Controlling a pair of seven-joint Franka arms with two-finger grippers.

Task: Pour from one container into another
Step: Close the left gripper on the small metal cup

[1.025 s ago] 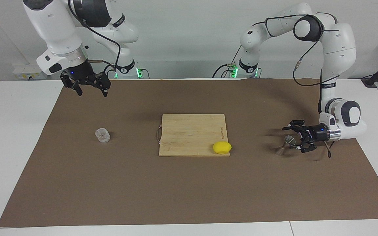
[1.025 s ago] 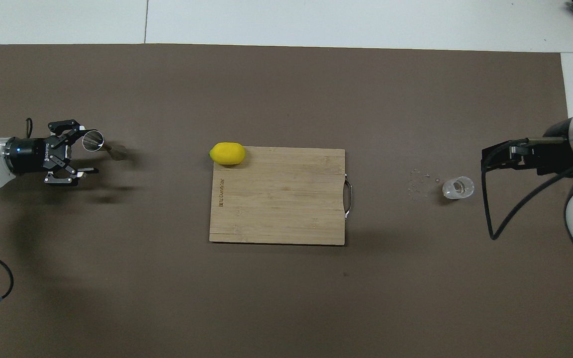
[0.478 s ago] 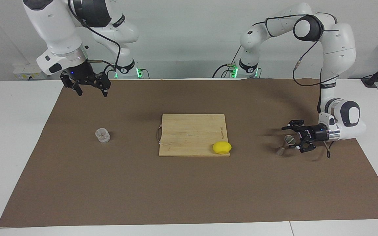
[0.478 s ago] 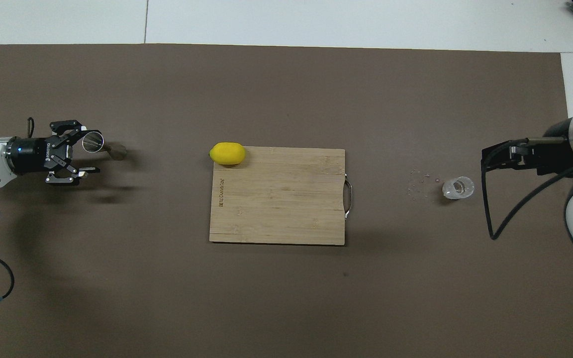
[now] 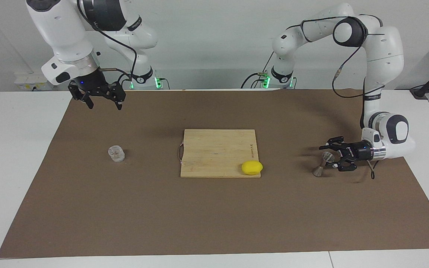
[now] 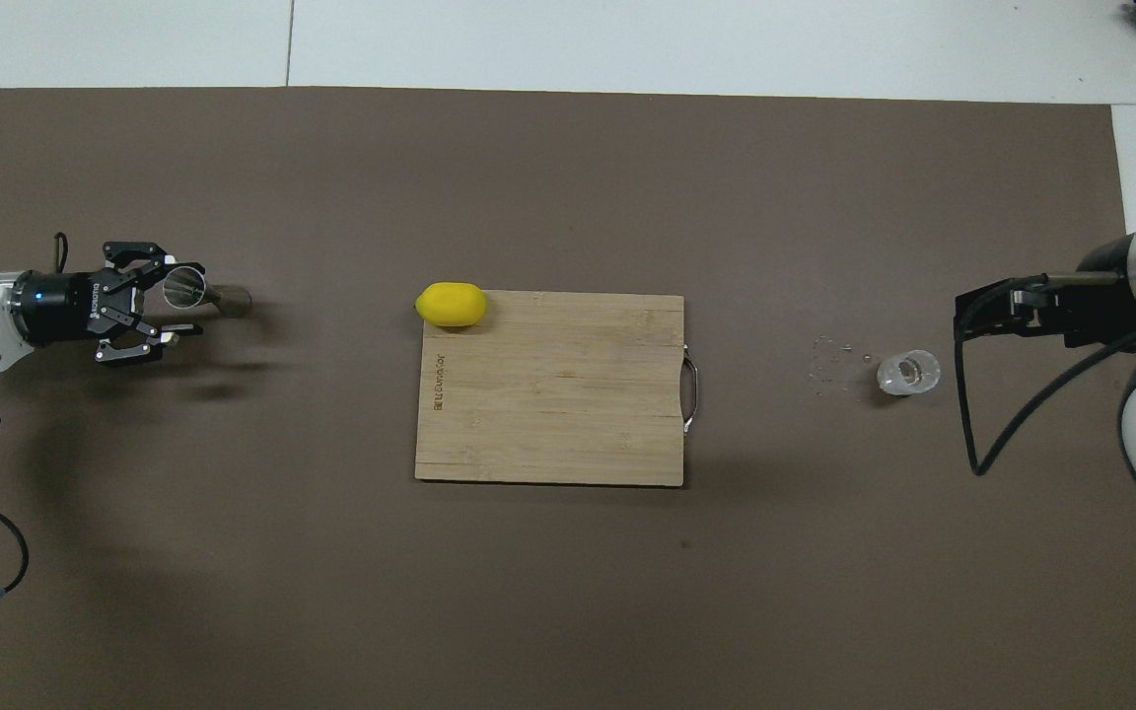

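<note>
Jigger [image 5: 322, 164]: grey steel hourglass, two cones, narrow waist, upright.

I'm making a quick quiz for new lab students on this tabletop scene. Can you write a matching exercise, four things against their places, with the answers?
Things:
1. lemon
2. glass cup
3. jigger
4. right gripper

Places:
A. at the left gripper, toward the left arm's end of the table
B. on a corner of the cutting board
C. raised over the brown mat, waiting
D. standing alone on the mat toward the right arm's end

Pairs: 1-B, 2-D, 3-A, 4-C
</note>
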